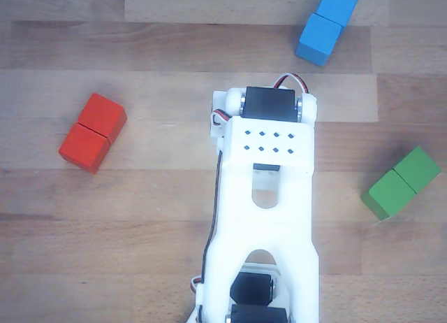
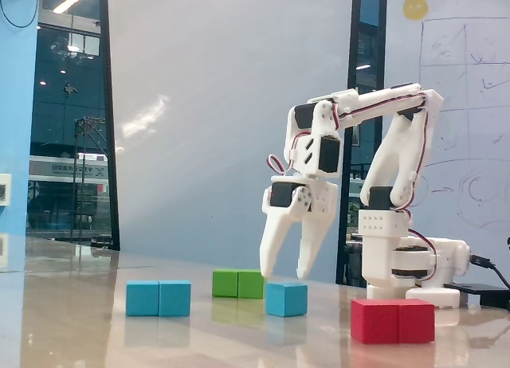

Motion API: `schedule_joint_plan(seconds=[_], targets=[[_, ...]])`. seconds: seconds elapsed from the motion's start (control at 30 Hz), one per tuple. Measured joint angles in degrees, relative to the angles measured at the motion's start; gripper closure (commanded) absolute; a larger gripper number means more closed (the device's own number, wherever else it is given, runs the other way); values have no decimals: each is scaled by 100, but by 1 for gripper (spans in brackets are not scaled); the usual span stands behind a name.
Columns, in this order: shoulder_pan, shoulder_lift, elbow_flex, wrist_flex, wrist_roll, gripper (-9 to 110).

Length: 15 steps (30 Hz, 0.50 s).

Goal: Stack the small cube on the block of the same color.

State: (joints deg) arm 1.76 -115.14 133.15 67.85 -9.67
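In the fixed view the small sky-blue cube (image 2: 286,299) sits on the table between the other blocks. My gripper (image 2: 284,272) hangs straight above it, open and empty, with its fingertips (image 2: 265,271) just over the cube's top and apart from it. The oblong sky-blue block (image 2: 158,298) lies to the left of the cube in that view, well clear of the gripper. It also shows in the other view (image 1: 325,26) at the top right, with its seam visible. In the other view the white arm (image 1: 264,218) hides the small cube and the gripper.
A red oblong block (image 2: 393,320) lies at the front right of the fixed view and at the left of the other view (image 1: 92,132). A green oblong block (image 2: 238,283) lies behind the cube, at the right of the other view (image 1: 401,183). The arm's base (image 2: 402,260) stands at the right.
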Motion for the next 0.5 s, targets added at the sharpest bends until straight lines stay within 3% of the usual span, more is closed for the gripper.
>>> schedule_joint_plan(seconds=[0.5], targets=[[26, 457, 0, -360, 0, 77]])
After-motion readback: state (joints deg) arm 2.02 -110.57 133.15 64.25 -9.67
